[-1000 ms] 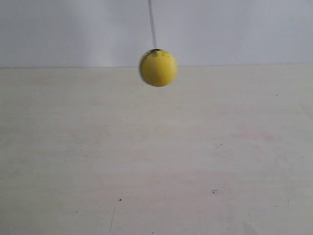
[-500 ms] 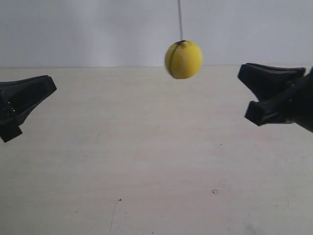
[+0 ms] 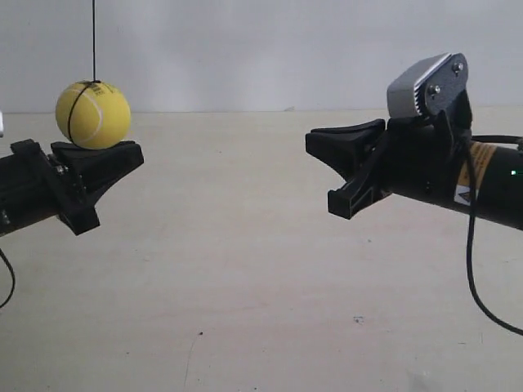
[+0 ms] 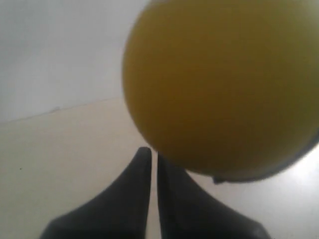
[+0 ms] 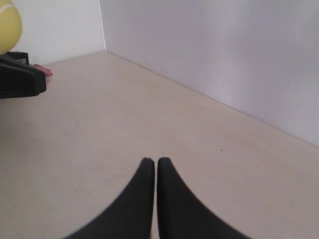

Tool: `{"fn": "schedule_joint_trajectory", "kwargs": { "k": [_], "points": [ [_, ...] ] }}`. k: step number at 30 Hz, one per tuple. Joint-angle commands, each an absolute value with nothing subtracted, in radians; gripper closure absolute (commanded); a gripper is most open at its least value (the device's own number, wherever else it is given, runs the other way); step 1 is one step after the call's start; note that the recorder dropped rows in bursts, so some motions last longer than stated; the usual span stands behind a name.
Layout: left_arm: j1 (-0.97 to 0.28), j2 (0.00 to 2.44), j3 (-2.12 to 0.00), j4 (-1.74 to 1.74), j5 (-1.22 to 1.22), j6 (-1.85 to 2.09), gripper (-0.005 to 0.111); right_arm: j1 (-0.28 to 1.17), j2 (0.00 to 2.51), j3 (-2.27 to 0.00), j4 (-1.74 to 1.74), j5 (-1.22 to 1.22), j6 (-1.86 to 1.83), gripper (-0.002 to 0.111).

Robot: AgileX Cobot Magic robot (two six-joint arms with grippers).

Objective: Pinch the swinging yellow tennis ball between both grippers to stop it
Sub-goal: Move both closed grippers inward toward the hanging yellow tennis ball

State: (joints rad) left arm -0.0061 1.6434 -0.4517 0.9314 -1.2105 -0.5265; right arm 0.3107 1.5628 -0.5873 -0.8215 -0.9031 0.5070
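The yellow tennis ball (image 3: 92,114) hangs on its black string (image 3: 93,41) at the exterior view's left. It sits right over the tip of my left gripper (image 3: 137,152), seemingly touching the top of the jaws. In the left wrist view the ball (image 4: 224,89) fills the upper right of the picture just beyond the left gripper (image 4: 150,152), whose jaws are shut with nothing between them. My right gripper (image 3: 312,143) is far from the ball, across the table, pointing toward it. Its jaws (image 5: 152,162) are shut and empty. The right wrist view shows the ball (image 5: 7,25) and the left gripper (image 5: 20,74) in the distance.
The pale wooden table (image 3: 245,269) lies below both arms, with a white wall (image 3: 261,49) behind it. A black cable (image 3: 472,269) loops down from the right arm. A wide gap of open air separates the two grippers.
The ball has swung from right of centre to the far left. Both arms have moved inward, and the left gripper's tip is now under the ball.
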Motion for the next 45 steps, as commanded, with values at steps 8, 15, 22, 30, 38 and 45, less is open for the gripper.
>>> {"fn": "schedule_joint_trajectory", "kwargs": {
  "k": [8,15,22,30,38,45],
  "points": [
    [-0.036,1.652,-0.483,0.893,-1.221,-0.499,0.102,0.315,1.588,-0.669,-0.899,-1.009,0.551,0.108],
    [-0.121,1.654,-0.522,0.905,-1.221,-0.472,0.102,0.358,1.616,-0.689,-0.898,-1.007,0.555,0.108],
    [-0.121,1.654,-0.522,0.917,-1.221,-0.455,0.102,0.358,1.616,-0.689,-0.898,-1.005,0.57,0.108],
    [-0.15,1.654,-0.523,0.95,-1.221,-0.463,0.102,0.358,1.616,-0.689,-0.912,-1.031,0.613,0.108],
    [-0.15,1.654,-0.524,0.938,-1.221,-0.463,0.102,0.358,1.616,-0.689,-0.913,-1.029,0.613,0.108],
    [-0.15,1.654,-0.524,0.938,-1.221,-0.463,0.102,0.358,1.616,-0.689,-0.915,-1.029,0.613,0.108]
  ]
}}
